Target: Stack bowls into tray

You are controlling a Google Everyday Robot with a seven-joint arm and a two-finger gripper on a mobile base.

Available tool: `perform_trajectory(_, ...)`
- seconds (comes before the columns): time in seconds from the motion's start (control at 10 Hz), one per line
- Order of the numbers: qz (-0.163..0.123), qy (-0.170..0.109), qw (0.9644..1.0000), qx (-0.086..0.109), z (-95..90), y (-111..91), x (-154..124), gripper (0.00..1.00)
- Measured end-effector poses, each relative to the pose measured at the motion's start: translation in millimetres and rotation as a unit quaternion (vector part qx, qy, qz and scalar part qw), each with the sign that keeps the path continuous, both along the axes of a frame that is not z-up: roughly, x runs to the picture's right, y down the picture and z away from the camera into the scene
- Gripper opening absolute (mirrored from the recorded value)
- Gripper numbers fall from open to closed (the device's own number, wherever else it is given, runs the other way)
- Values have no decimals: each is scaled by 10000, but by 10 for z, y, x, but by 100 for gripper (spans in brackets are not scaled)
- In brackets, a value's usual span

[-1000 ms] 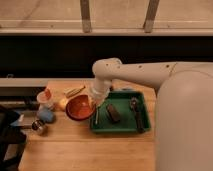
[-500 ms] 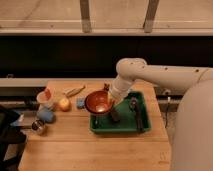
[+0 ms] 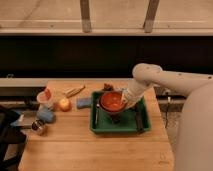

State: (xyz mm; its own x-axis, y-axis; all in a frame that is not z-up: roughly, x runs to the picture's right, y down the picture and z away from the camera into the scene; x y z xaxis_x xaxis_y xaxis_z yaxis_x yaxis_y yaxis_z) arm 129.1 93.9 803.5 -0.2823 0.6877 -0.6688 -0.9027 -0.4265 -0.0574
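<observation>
The red-orange bowl (image 3: 112, 101) hangs over the left-middle of the green tray (image 3: 107, 129), slightly tilted. My gripper (image 3: 124, 102) is at the bowl's right rim and is shut on it, with the white arm reaching in from the right. A dark shape (image 3: 116, 118) lies in the tray just below the bowl; I cannot tell whether it is the purple bowl, which does not show clearly anywhere.
Left of the tray on the wooden table are a blue sponge (image 3: 84, 103), an orange fruit (image 3: 64, 104), a white cup with red contents (image 3: 45, 96), a blue cup (image 3: 45, 114), a metal can (image 3: 37, 127) and a yellow item (image 3: 74, 91). Utensils lie in the tray.
My gripper has carried the red-orange bowl to the right, from the table left of the tray to above the tray.
</observation>
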Motion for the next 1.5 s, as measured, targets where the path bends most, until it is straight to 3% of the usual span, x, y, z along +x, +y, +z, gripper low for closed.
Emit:
perform_trajectory(0.2,413,202,9989,83,116,-33,199,0)
perform_trajectory(0.4,563,222,9979,234,160,-144,221,7)
perform_trajectory(0.7,677,240,9967,389,227,-321,232,39)
perform_trajectory(1.1,954,342,9942,362,297,-268,346,77)
perform_trajectory(1.5,1103,401,9920,465,247,-271,437,80)
